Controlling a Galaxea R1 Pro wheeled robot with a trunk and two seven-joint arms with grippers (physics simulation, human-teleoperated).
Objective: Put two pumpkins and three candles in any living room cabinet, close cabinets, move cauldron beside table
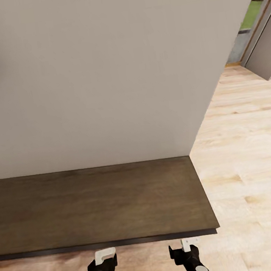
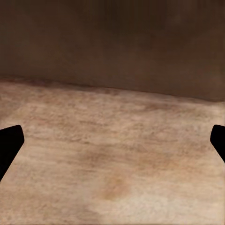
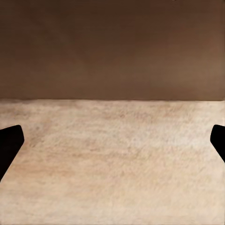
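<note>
While both grippers gape (nothing held), cabinet [image 1: 97, 204] faces them.

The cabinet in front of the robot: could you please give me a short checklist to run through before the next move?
1. Cabinet within reach, just ahead of both arms: ok.
2. Left pincer empty and open, fingertips wide apart in its wrist view: ok.
3. Right pincer empty and open: ok.
4. Cabinet front closed: cannot tell; both wrist views show a dark flat front above the wood floor, with no seams visible.
5. Pumpkins or candles at hand: not ok.
</note>
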